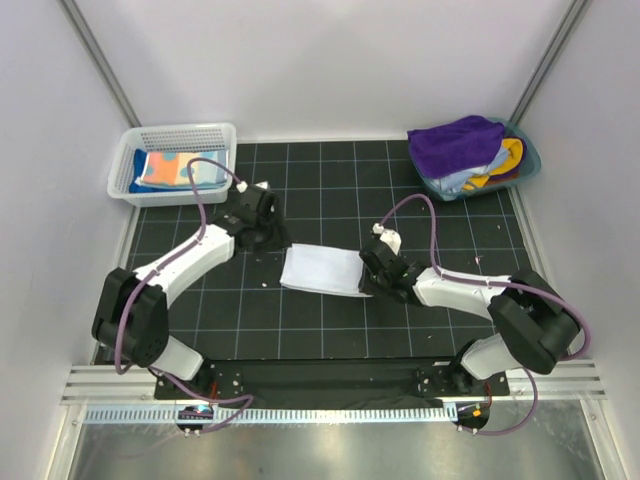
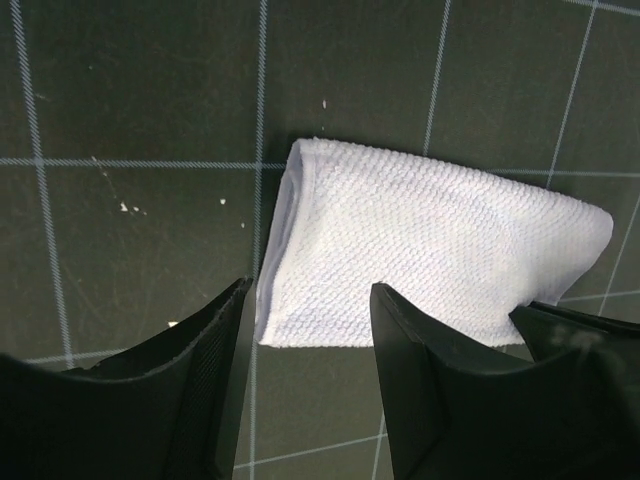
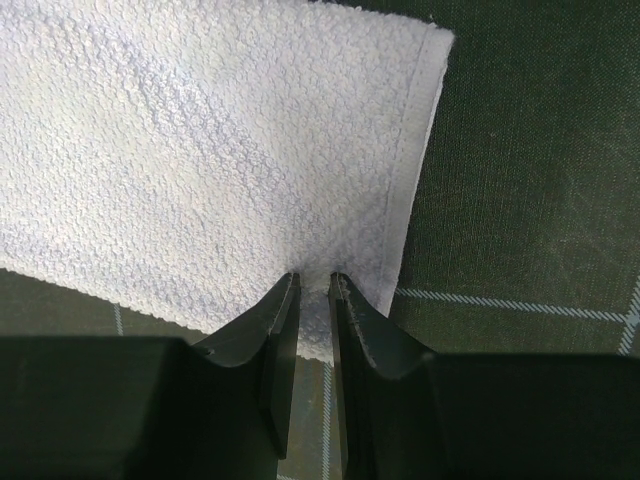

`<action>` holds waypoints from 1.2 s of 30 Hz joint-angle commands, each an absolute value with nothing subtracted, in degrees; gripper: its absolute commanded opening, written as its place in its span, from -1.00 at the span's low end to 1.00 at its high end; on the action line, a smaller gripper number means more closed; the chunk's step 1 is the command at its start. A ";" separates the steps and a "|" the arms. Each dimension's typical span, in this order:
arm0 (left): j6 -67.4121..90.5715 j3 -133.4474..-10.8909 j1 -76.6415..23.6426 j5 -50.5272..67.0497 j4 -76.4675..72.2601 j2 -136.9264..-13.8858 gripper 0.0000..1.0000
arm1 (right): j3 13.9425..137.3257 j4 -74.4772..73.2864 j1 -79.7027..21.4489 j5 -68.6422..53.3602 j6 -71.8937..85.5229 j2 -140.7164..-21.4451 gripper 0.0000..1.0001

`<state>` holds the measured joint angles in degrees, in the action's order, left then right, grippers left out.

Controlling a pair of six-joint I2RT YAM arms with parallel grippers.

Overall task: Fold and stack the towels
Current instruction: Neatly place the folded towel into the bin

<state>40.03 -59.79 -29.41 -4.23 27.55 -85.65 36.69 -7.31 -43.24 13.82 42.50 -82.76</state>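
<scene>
Black fingers of the right gripper (image 3: pixel 313 287) stand narrow, pinching the hemmed near edge of the folded white terry-cloth towel (image 3: pixel 200 150) close to its corner; the left gripper (image 2: pixel 308 300) hangs over the opposite end with jaws apart, one finger on each side of the folded edge, gripping nothing.

That towel lies flat in the middle of the black gridded mat (image 1: pixel 330 190), between the two arms; a purple towel (image 1: pixel 455 143) tops the heap in the teal plastic tub (image 1: pixel 529 160) at the far right; a pastel towel with orange and blue spots (image 1: pixel 170 170) sits in the white mesh basket (image 1: pixel 180 134) at the far left.

By its looks the cloth is light, soft and limp, so it should sag wherever it is unsupported; the looped surface should give the pads good purchase; the stitched hem and corners seem the firmest places to pinch. Layers could slide apart, so a hold likely needs to catch every ply at the fold.
</scene>
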 commanded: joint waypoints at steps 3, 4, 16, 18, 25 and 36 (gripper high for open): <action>32.88 -63.19 -25.58 7.10 31.91 -90.25 0.10 | 35.33 -6.50 -41.40 13.27 40.69 -83.93 -0.46; 31.91 -63.98 -25.58 10.08 31.90 -91.13 0.11 | 35.33 -6.07 -41.14 12.58 40.61 -84.11 -0.46; 31.55 -63.72 -25.31 11.17 28.83 -101.16 0.40 | 34.63 -4.05 -39.81 9.84 39.64 -84.81 -0.46; 31.81 -63.55 -25.31 10.20 28.92 -101.60 0.41 | 34.37 -3.87 -39.81 9.41 39.55 -84.81 -0.46; 34.36 -61.53 -25.49 11.25 27.25 -105.99 0.22 | 34.01 -3.25 -39.81 8.70 39.64 -85.25 -0.46; 36.83 -60.29 -26.10 7.91 25.75 -108.37 -0.37 | 34.28 -2.81 -39.81 7.91 39.55 -85.26 -0.46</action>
<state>36.86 -62.81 -25.39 10.79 25.87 -103.72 35.42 -1.50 -39.92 8.73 40.58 -83.64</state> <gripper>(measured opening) 0.344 0.269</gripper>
